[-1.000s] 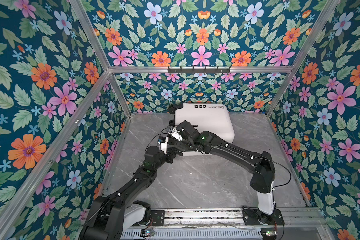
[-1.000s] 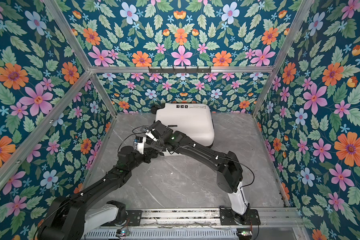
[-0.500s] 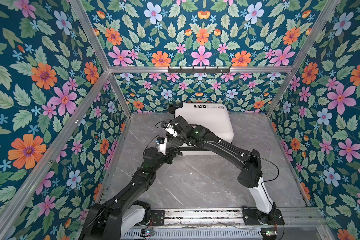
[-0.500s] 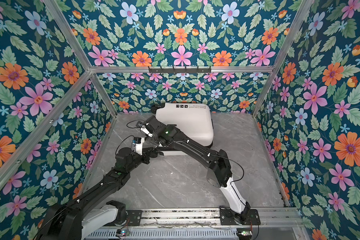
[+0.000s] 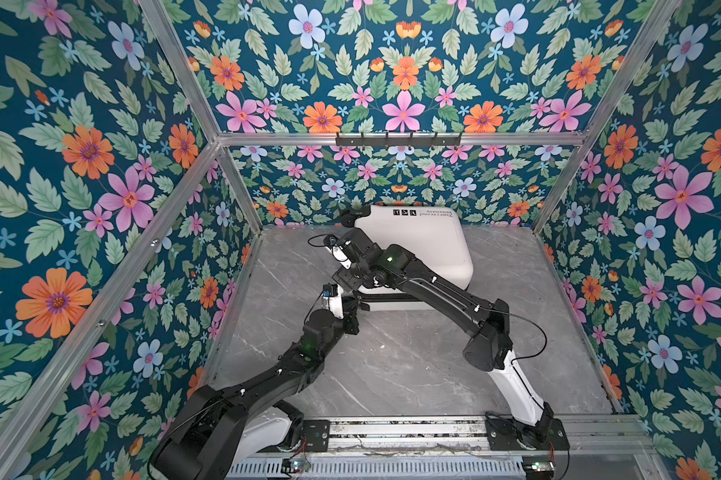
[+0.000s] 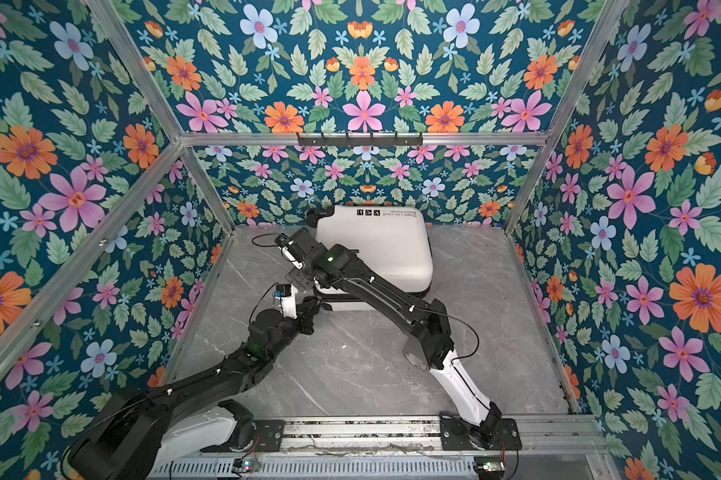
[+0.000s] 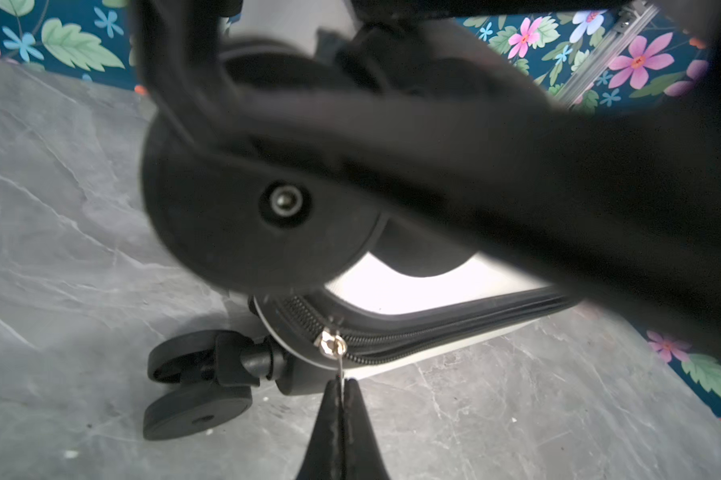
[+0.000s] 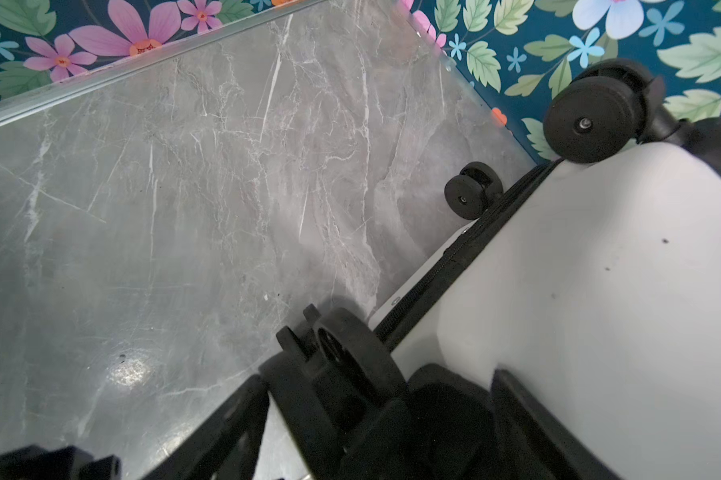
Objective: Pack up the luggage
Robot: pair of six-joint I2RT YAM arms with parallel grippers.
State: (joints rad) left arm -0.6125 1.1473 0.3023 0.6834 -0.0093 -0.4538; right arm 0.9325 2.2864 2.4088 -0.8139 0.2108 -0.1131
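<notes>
The luggage (image 5: 417, 249) lay flat, lid down, at the back of the table (image 5: 392, 365) — packing looked done, zipping seemingly unfinished. The left gripper (image 7: 341, 388) pinched the zipper pull (image 7: 331, 345) at a corner; the right gripper (image 8: 381, 376) stood wide-jawed astride a wheel (image 8: 338, 357).

A grey marble-patterned tabletop (image 5: 392, 365) is carrying one thing: a small white hard-shell suitcase (image 5: 425, 249), lying flat with its lid down at the middle of the far edge. Its black spinner wheels (image 8: 471, 195) are pointing toward the left edge.
</notes>
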